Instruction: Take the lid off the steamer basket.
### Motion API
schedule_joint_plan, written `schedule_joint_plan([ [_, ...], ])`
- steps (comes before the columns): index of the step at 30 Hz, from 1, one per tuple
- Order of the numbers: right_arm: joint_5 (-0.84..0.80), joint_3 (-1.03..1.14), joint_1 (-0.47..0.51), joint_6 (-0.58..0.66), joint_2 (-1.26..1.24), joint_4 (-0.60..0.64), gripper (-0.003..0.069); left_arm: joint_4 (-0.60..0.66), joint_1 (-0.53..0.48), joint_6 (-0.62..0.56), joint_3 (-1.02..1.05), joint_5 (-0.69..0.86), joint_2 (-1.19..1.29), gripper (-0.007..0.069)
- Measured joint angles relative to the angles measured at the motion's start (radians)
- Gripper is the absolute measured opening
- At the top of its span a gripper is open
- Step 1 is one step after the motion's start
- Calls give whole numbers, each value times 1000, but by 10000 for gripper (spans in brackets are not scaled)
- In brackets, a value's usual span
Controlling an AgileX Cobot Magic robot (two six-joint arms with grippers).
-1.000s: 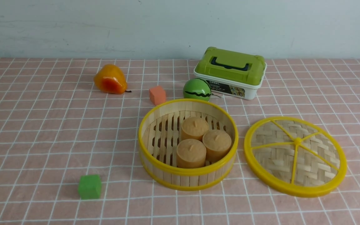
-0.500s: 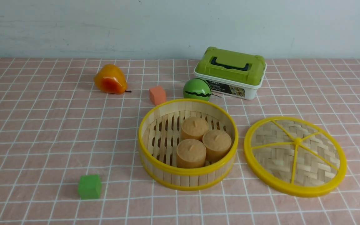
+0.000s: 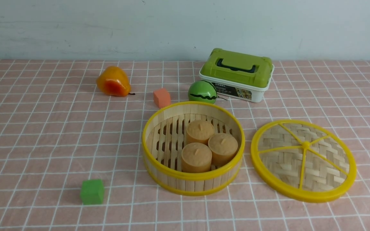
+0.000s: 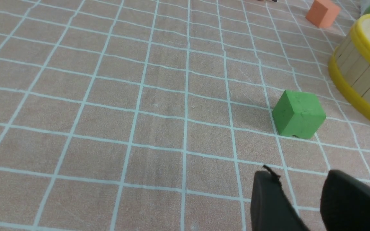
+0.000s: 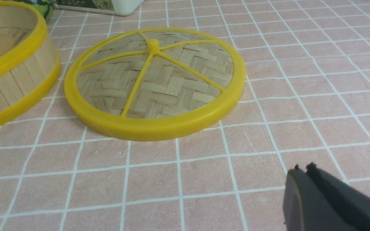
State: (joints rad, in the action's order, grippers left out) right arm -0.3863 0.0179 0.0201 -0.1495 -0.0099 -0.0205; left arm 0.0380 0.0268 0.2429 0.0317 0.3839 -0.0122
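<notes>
**Lid already off; both arms drawn back**

The round steamer basket of pale bamboo slats with yellow plastic rings point(image 3: 193, 149) stands open on the pink checked worktop point(image 3: 43, 134); 3 tan cylindrical buns point(image 3: 208, 146) sit inside it on the slatted floor. The flat woven bamboo lid with its thick yellow rim and 5 yellow spokes point(image 3: 303, 160) lies flat on the worktop just beside the basket on its right, near but not touching it.

Neither arm shows in the front view; the left gripper point(image 4: 297, 192) appears only in its wrist view, its fingers point(image 4: 268, 199) parted with worktop visible between them and holding nothing; the right gripper point(image 5: 302, 170) hangs over bare worktop near the lid, its fingers point(image 5: 329, 199) pressed together on nothing.

Behind the basket are a green striped ball point(image 3: 202, 91), a small orange foam cube point(image 3: 161, 97) and a white box with green top and dark handle point(image 3: 237, 74); further to the basket's left rear lies an orange pear-shaped fruit point(image 3: 113, 81); a green foam cube point(image 3: 92, 191) sits to its left front.

Judging by this layout, the removal step looks complete; the next move probably calls for no further grasp, only keeping both arms clear of lid and basket.
</notes>
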Motion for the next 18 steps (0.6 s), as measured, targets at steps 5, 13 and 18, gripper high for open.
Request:
schedule_joint_plan([
  [5,-2,0,0,0,0,13,-18,0,0,0,0,0,0,239],
  [13,-2,-1,0,0,0,21,-10,0,0,0,0,0,0,239],
  [18,-2,-1,0,0,0,21,-7,0,0,0,0,0,0,239],
])
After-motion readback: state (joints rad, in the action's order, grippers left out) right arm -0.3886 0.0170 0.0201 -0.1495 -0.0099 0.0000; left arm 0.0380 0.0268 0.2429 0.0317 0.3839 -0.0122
